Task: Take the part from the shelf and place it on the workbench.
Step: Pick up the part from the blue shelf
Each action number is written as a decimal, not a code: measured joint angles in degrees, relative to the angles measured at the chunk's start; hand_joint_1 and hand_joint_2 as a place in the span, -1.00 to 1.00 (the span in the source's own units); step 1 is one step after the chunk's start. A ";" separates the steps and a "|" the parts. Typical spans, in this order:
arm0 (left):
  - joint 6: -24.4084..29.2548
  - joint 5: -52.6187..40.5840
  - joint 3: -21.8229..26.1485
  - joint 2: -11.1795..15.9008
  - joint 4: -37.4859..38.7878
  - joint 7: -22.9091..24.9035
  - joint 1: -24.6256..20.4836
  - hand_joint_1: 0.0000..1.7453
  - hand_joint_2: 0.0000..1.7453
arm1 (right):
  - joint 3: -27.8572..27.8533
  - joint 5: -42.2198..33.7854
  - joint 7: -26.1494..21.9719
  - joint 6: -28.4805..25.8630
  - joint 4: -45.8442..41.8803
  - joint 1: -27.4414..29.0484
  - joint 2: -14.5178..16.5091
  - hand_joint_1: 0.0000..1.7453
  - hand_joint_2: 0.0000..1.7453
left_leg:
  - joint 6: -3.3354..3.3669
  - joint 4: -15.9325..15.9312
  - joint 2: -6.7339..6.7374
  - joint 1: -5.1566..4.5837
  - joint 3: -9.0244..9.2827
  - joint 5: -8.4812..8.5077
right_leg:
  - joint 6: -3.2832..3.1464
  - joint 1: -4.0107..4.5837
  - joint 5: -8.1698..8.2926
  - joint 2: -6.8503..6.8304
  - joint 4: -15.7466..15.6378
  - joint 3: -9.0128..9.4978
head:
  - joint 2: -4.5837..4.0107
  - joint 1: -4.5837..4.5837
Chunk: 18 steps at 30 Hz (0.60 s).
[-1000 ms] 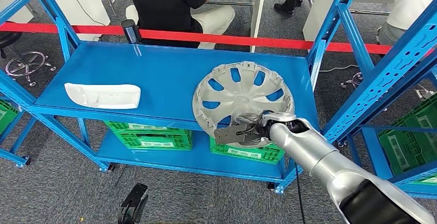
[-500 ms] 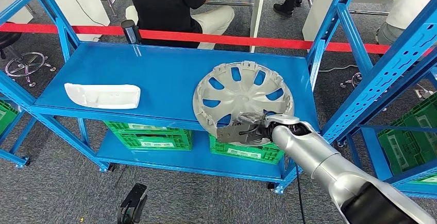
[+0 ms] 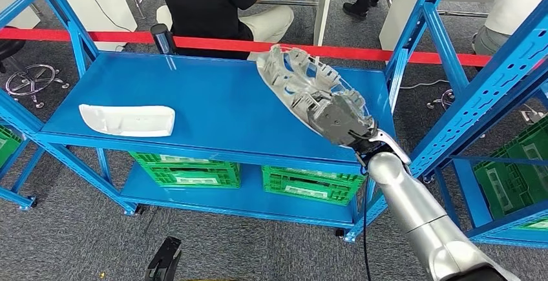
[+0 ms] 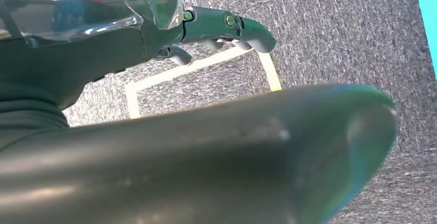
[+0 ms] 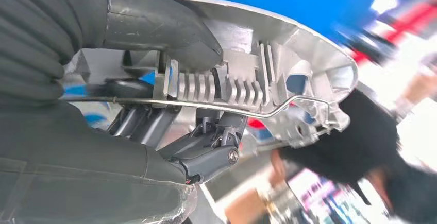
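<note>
On the blue shelf (image 3: pixel 194 100) a white part (image 3: pixel 126 119) lies near the front left corner. Green crates (image 3: pixel 187 169) stand on the lower level under it. A red tape (image 3: pixel 213 44) runs behind the back edge, and behind it a person (image 3: pixel 213 3) in black sits at a white table. A blue upright (image 3: pixel 404 55) of the rack stands close to the right of the raised part, and more blue racking (image 3: pixel 491 93) with green crates is further right.

The hubcap (image 3: pixel 304 87) is a silver-grey wheel cover with oval openings, ribs on its inner side and a thin wire ring near the rim. It is lifted off the shelf and tilted steeply over the right end. The right hand (image 3: pixel 346 126) clamps its lower rim, thumb and fingers (image 5: pixel 206 147) both on the ribbed face.

The left hand (image 4: pixel 227 28) hangs over grey carpet, holding nothing, its fingers slightly curled and apart.
</note>
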 joint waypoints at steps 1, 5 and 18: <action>0.00 -0.06 0.14 -0.04 0.00 -0.19 0.04 -1.00 -1.00 | -1.09 -0.31 -0.59 -0.50 -1.19 0.55 0.14 1.00 1.00 | 0.00 0.00 0.00 0.00 0.00 0.00 | 0.00 0.00 0.00 0.00 0.00 -0.01 | 0.00 -0.01; 0.00 -0.26 0.76 -0.28 0.00 -0.90 0.22 -1.00 -1.00 | -4.33 -1.61 -2.56 -2.79 -5.53 2.63 1.03 1.00 1.00 | 0.00 0.00 0.02 0.01 -0.01 0.00 | 0.00 0.01 0.00 0.00 0.00 -0.02 | 0.00 0.00; 0.00 -0.11 1.17 -0.62 0.01 -1.81 0.43 -1.00 -1.00 | -7.15 -4.76 -4.86 -3.82 -14.76 5.62 2.55 1.00 1.00 | 0.00 0.00 0.01 0.01 -0.11 0.00 | 0.00 0.01 0.00 0.00 0.00 -0.09 | 0.00 0.00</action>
